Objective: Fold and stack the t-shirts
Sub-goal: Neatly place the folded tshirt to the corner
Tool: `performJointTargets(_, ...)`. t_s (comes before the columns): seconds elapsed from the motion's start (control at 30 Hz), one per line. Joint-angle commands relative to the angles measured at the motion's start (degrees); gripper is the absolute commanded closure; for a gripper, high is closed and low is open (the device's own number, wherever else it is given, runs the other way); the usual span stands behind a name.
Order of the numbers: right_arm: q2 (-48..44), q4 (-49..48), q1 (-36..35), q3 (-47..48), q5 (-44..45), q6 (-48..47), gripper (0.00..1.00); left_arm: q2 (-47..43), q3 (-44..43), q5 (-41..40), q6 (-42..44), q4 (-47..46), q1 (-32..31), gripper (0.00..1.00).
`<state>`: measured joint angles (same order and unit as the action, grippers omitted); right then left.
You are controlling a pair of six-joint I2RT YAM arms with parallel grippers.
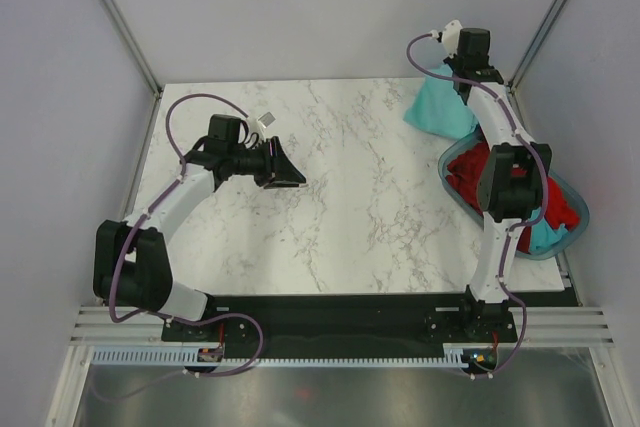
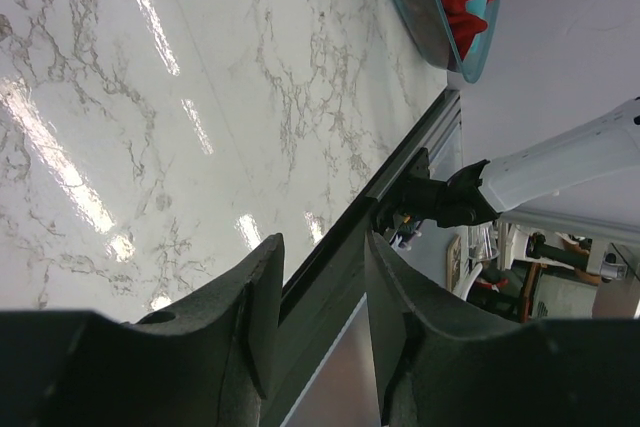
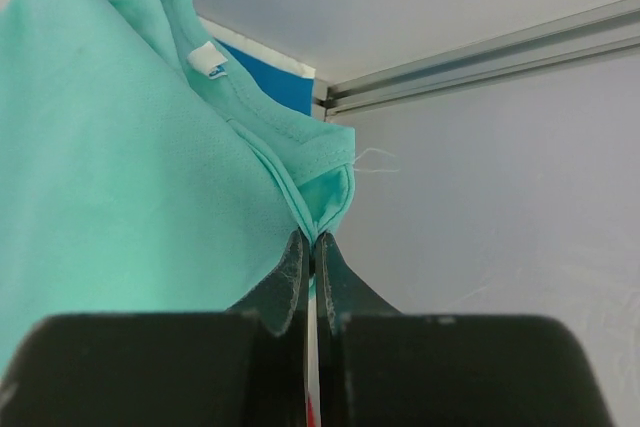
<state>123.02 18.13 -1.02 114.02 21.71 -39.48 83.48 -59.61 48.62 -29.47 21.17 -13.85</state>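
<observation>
Two pincers: my right pincer [image 3: 312, 245] is clamped on a seamed edge of the teal t-shirt [image 3: 120, 177], which hangs lengthwise down at the table's [image 1: 360, 217] far right corner, beside the basket [image 1: 578, 209]. My left pincer [image 1: 288, 173] hovers apart, empty, over open marble.

We show the plain light teal-green t-shirt [image 3: 130, 177] with its white neck label [image 3: 205, 59], the red t-shirts [image 1: 466, 175] in a translucent blue-grey basket [image 1: 580, 209], and the tabletop [image 1: 350, 197] of white marble veined in grey. We note that the left arm [image 1: 185, 192] and right arm [image 1: 499, 117] are white with black joints and purple cables [image 1: 205, 97], the left gripper [image 2: 322, 257] and right gripper [image 3: 310, 247] black.
</observation>
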Motion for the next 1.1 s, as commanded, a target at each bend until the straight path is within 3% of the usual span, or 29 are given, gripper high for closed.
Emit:
performJointTargets(0.0,1.08,-6.61,2.49,3.67,-1.41,-4.88,1.0,-2.36,0.02,1.92,1.7,0.01,0.22,0.55)
performJointTargets(0.5,15.75,-15.75,8.48,18.16,-9.67,-12.81,1.0,-1.57,0.11,1.56,2.14,0.01,0.22,0.55)
performJointTargets(1.07,28.58,-24.18,11.91,29.68,-18.81,-10.88,1.0,1.77,-0.24,2.09,2.32,0.01,0.31,0.55)
